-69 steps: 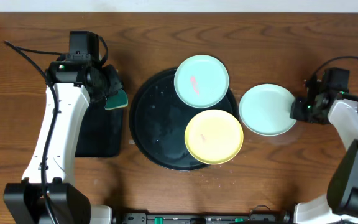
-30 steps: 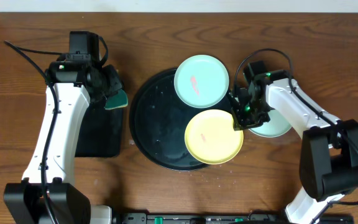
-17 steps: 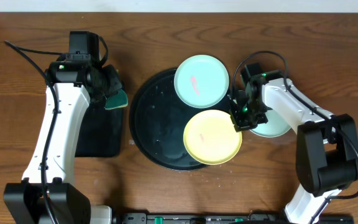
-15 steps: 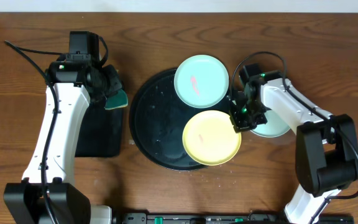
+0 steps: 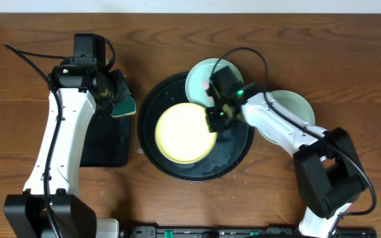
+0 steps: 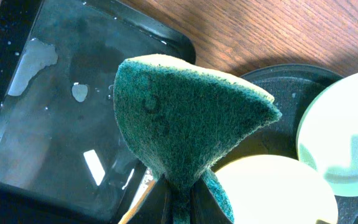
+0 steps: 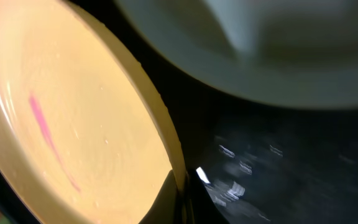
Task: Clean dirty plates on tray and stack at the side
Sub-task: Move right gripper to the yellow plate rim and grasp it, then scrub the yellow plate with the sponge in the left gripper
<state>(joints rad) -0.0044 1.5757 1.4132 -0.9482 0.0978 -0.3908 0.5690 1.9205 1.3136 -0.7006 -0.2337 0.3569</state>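
The pale yellow plate (image 5: 182,132) lies on the left-middle of the round black tray (image 5: 233,155). My right gripper (image 5: 214,119) is shut on its right rim. In the right wrist view the yellow plate (image 7: 67,118) carries a pink streak and its rim sits between my jaws. One mint-blue plate (image 5: 200,76) with a pink mark rests on the tray's far rim, partly under my right arm. The other mint-blue plate (image 5: 290,109) lies on the table to the right of the tray. My left gripper (image 5: 116,98) is shut on a green sponge (image 6: 182,121) over the rectangular tray.
A rectangular black tray (image 5: 104,142) holding water lies under my left arm; it also shows in the left wrist view (image 6: 48,112). Brown wooden table (image 5: 276,192) surrounds everything. My right arm reaches across the round tray's right part.
My right gripper took hold of the yellow plate's rim and dragged it left from the tray's right edge to its left-middle. The left arm has not moved.
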